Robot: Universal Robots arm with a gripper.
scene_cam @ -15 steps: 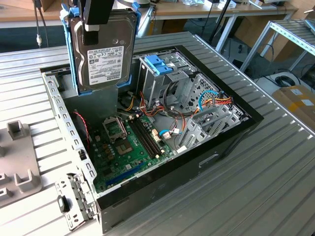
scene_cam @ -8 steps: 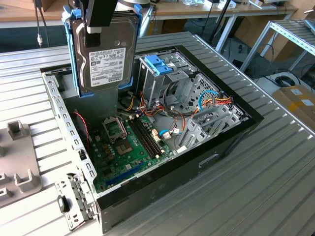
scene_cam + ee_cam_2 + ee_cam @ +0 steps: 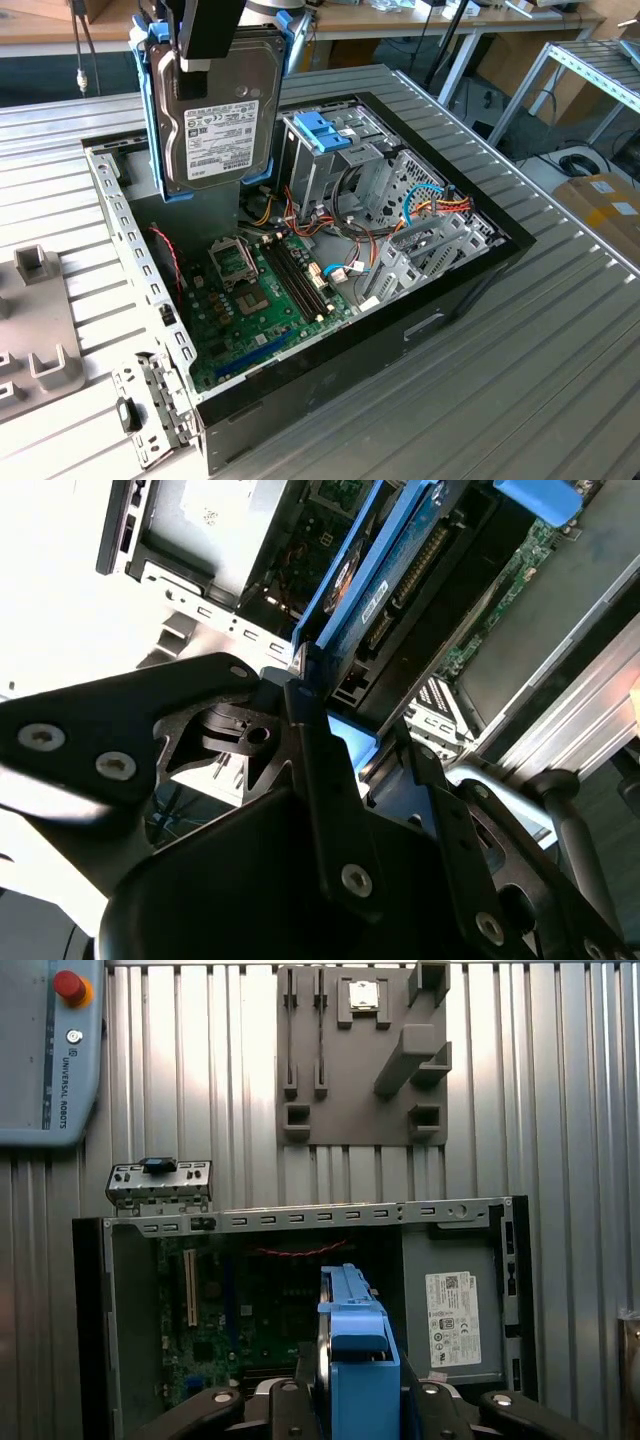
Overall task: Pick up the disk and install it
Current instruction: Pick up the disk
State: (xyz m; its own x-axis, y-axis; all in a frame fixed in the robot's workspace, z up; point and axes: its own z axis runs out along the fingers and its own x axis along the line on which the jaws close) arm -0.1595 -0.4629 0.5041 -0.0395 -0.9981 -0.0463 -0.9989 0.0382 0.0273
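Disk held upright in the air, label outward, top edge pinched between the jaws of the gripper; above the open computer case on the ribbed surface, on the exterior view's left of the drive cage.

An open computer case with a motherboard lies on the slatted table, beside a grey fixture plate.

In the exterior view the gripper was cut off by the picture's upper edge and covered the top of the disk. The disk hid part of the computer case behind it.
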